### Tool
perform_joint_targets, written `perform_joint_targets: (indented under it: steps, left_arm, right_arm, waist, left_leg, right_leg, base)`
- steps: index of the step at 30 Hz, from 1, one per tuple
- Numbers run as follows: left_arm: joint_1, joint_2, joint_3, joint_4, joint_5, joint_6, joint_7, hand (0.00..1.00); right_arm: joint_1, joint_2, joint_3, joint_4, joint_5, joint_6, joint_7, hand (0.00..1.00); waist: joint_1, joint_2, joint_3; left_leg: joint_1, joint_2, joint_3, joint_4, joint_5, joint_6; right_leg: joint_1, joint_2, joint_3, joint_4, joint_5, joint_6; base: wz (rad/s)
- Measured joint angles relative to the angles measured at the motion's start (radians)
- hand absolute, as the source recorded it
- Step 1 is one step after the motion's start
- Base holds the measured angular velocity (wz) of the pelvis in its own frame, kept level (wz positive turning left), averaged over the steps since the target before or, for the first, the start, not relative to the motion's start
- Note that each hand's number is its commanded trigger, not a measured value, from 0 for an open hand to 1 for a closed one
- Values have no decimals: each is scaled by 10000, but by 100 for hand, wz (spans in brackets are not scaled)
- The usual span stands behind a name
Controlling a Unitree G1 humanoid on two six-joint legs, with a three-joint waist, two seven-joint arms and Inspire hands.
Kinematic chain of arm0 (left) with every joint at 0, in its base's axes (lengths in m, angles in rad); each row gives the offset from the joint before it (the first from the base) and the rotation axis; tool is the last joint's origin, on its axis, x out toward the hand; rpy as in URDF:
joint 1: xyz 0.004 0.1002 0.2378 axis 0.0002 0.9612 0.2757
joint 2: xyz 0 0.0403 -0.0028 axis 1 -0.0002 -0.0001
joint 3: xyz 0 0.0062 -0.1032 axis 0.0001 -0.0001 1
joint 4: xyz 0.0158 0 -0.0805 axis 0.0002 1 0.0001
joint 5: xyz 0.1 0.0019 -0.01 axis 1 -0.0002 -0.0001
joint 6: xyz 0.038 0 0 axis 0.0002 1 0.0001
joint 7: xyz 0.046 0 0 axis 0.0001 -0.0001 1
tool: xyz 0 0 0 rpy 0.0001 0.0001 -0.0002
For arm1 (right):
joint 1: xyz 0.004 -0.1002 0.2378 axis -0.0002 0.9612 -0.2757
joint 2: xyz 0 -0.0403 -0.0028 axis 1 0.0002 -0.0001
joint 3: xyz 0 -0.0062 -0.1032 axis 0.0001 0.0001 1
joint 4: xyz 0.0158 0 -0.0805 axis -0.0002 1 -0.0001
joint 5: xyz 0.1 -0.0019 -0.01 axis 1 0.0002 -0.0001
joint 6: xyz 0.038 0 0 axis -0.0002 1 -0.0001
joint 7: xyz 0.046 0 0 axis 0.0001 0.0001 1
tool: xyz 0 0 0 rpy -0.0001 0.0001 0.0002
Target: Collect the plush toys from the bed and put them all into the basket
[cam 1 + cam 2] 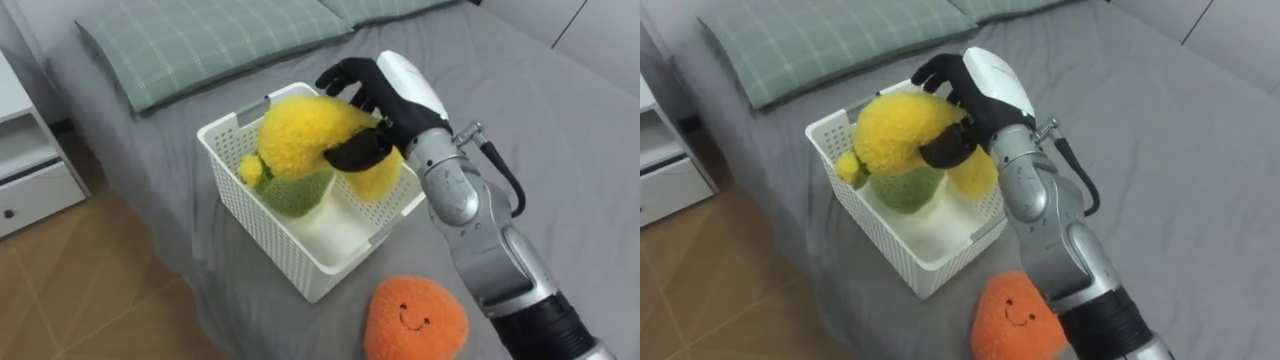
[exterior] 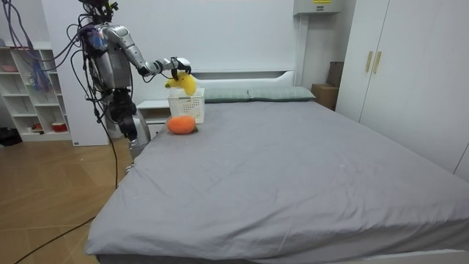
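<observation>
My right hand [image 1: 385,95] [image 1: 975,85] [image 2: 174,66] is opening around a fluffy yellow plush toy [image 1: 310,135] [image 1: 902,130] [image 2: 183,82] over a white slatted basket [image 1: 250,205] [image 1: 865,225] [image 2: 187,106] on the grey bed [image 1: 560,140] [image 2: 293,169]. The toy's lower end dips into the basket. A green plush [image 1: 295,193] [image 1: 902,188] lies inside, under the yellow one. An orange plush with a smiling face [image 1: 412,318] [image 1: 1012,318] [image 2: 182,125] rests on the bed in front of the basket, beside my right forearm.
Green checked pillows [image 1: 200,40] [image 1: 820,35] lie at the head of the bed behind the basket. A white drawer unit [image 1: 30,165] stands on the wooden floor to my left. In the room view I stand at the bed's corner, near white shelves [image 2: 33,92].
</observation>
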Motion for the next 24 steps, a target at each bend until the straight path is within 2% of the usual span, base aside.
perform_joint_targets:
  steps: [2, 10, 24]
  left_arm:
    - [-29, 2, 0, 79, -141, -60, 64, 0]
    - [-142, -6, -7, 202, -153, -92, 198, 0]
    - [-159, -4, 5, 200, -144, -62, 199, 0]
  right_arm:
    - [0, -4, 139, 145, 17, 0, 32, 0]
    - [-148, 38, 163, 924, 38, 0, 32, 0]
    - [-310, 28, 143, 924, 324, 1, 91, 0]
  waist:
    - [-26, 25, 44]
    - [-3, 41, 74]
    - [-47, 40, 78]
  left_leg:
    - [-9, 13, 53, -27, -8, 10]
    - [89, 29, 207, -156, -35, 22]
    - [105, 31, 233, -187, -29, 38]
  right_leg:
    - [-26, 3, 33, 3, 21, -29]
    - [-57, 5, 257, 38, 40, -53]
    - [-60, 1, 298, 40, 43, -57]
  base:
    - [-7]
    - [-7]
    - [0]
